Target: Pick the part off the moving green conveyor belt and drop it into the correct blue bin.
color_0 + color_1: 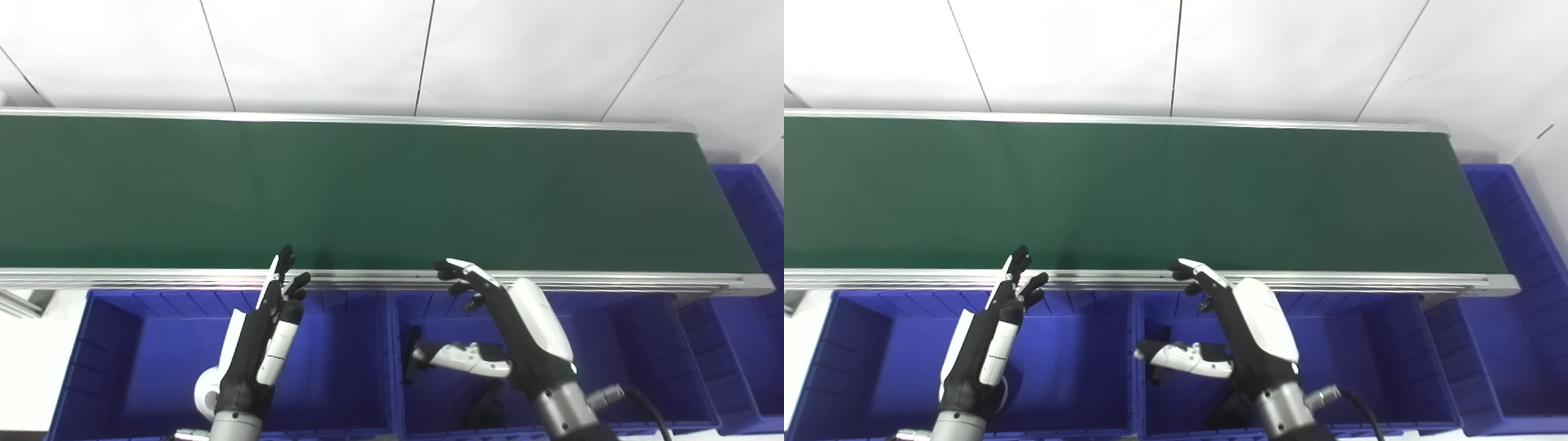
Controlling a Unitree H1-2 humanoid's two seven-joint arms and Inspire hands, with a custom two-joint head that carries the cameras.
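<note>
No readable text, label, brand, number or sign anywhere.

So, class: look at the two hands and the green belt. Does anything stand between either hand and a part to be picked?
No part shows on the conveyor belt, so there is nothing to reach for yet. The left hand and right hand hover open over the blue bins by the belt's near rail, with nothing visible blocking the way.

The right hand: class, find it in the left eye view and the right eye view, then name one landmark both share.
Left eye view: right hand, low, right of centre.
Right eye view: right hand, low, just right of centre.
Shared landmark: conveyor belt, near rail by the fingertips.
</note>
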